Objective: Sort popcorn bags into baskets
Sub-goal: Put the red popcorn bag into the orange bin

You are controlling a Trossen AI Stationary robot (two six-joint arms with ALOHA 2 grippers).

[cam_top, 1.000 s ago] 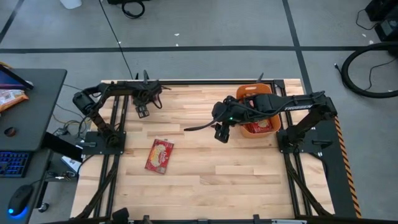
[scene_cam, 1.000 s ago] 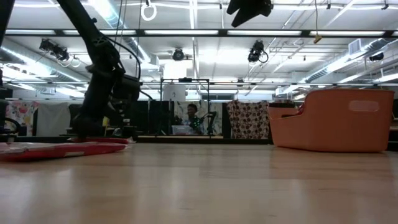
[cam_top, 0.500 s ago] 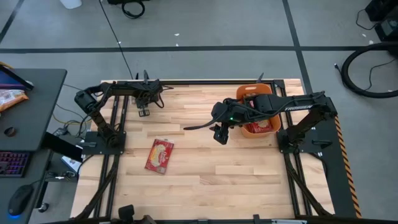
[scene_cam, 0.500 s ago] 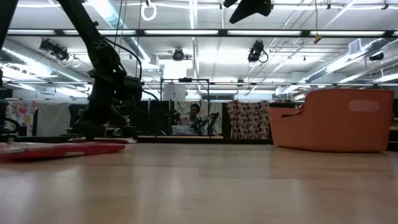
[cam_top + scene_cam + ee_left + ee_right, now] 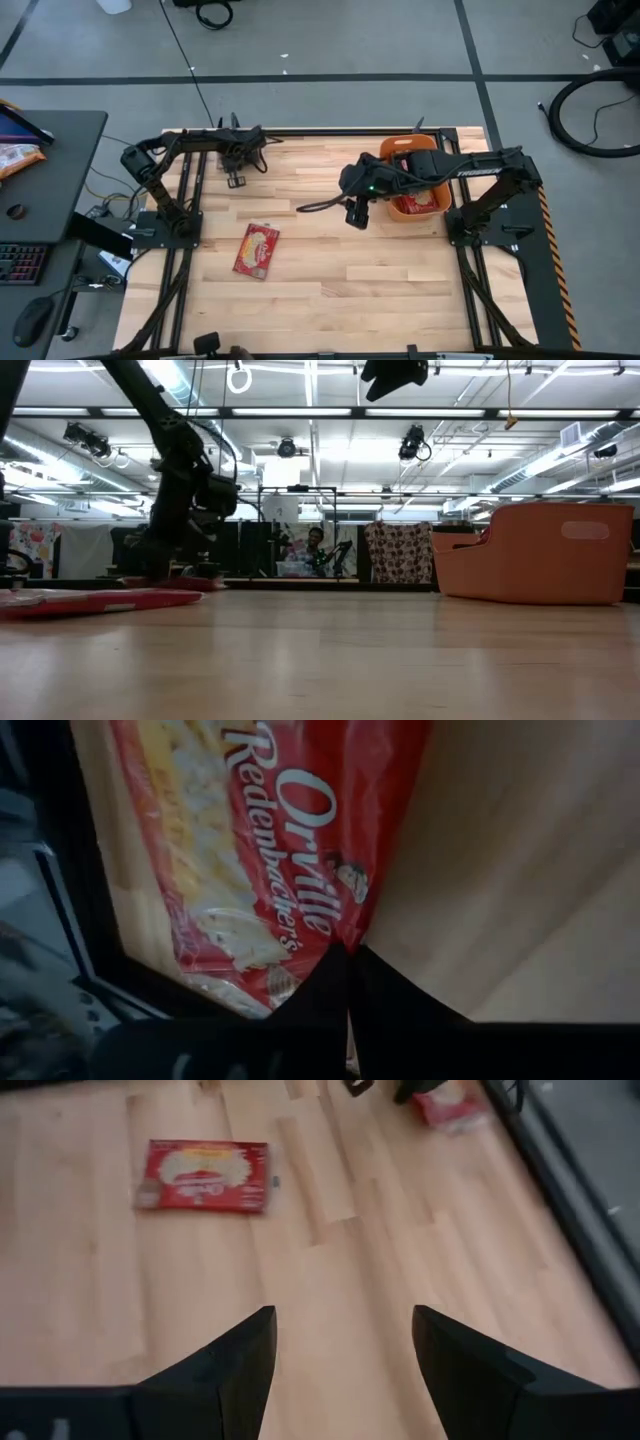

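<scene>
My left gripper [image 5: 345,965] has just snapped shut on the corner of a bag [image 5: 270,850] at the table's far left edge, well away from the basket [image 5: 415,150]. That pickup looks secured, so I judge the carry to the basket comes next. My right gripper [image 5: 340,1345] hovers beside the basket, jaws open and empty. Another bag [image 5: 256,249] lies mid-table, between the arms.

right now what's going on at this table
The left gripper has shut on the edge of a popcorn bag at the table's far left edge. The right gripper hangs open above the middle of the table, holding nothing. Another popcorn bag lies flat on the wood, and the orange basket at the far right already holds some red packets.
</scene>
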